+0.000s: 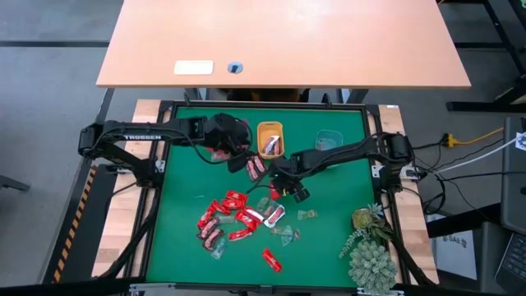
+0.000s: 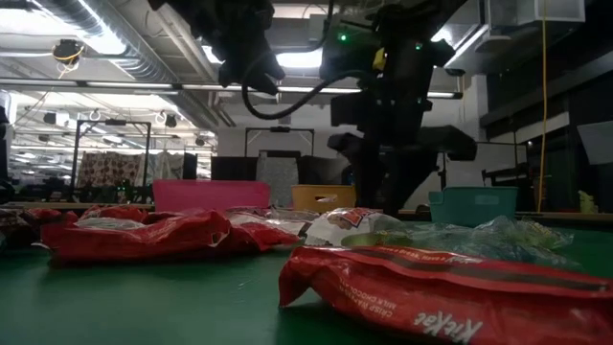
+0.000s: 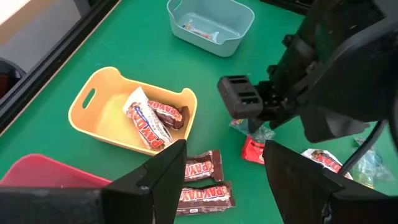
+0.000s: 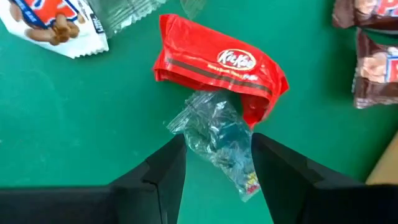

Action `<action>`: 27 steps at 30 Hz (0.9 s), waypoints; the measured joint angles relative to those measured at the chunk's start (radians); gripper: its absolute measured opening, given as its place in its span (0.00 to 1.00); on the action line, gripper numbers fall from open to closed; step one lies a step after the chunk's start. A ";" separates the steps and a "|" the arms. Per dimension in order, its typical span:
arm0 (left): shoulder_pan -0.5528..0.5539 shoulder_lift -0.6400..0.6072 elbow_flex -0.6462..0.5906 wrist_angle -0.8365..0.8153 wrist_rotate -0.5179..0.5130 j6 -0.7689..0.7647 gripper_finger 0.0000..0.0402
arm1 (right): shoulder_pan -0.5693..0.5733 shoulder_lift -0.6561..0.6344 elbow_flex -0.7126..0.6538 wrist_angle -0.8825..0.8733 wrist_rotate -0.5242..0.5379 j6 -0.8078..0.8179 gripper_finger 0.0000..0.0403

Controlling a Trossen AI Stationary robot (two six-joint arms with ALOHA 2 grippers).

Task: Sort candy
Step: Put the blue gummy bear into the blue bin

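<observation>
- The right gripper [image 4: 214,155] is spread, its two dark fingers straddling a clear greenish candy [image 4: 221,138] that lies on the green bench [image 4: 74,124]; the fingers are not closed on it.
- Touching that clear wrapper at its 12 o'clock in the right wrist view is a red KitKat [image 4: 221,62], partly overlapping it; a white-wrapped bar [image 4: 53,22] lies at 10 o'clock and brown PayDay wrappers [image 4: 373,56] at 2 o'clock.
- In the high view the right gripper [image 1: 289,187] is seen near the bench centre, with the main heap of red candies [image 1: 230,215] at its 7 o'clock and the teal tray [image 1: 329,140] at its 1 o'clock.
- The step in hand is judged to be the pickup of the clear candy for the teal tray, where a similar piece appears to lie already.
- A clean grasp would be helped by closing on the bulky middle of the wrapper, away from the KitKat edge, so that only one piece is lifted; a thin crinkled wrapper may slip.
- The left gripper [image 3: 221,171] is spread and empty, held over two PayDay bars [image 3: 202,183] just beside the yellow tray [image 3: 106,99], which already holds similar bars; the red tray [image 3: 43,171] is at its 9 o'clock.
</observation>
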 joint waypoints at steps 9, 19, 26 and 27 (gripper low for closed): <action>-0.005 0.000 0.000 0.001 -0.001 -0.005 0.52 | -0.001 0.007 0.001 0.045 0.000 -0.012 0.45; -0.005 0.001 0.000 0.001 -0.001 -0.005 0.52 | -0.018 0.007 0.001 0.028 -0.004 -0.033 0.45; -0.005 0.001 0.000 0.001 -0.001 -0.005 0.52 | -0.063 0.007 0.001 0.002 -0.023 -0.029 0.45; -0.005 0.001 0.000 0.001 -0.001 -0.005 0.52 | -0.069 0.007 0.000 0.001 -0.031 -0.028 0.45</action>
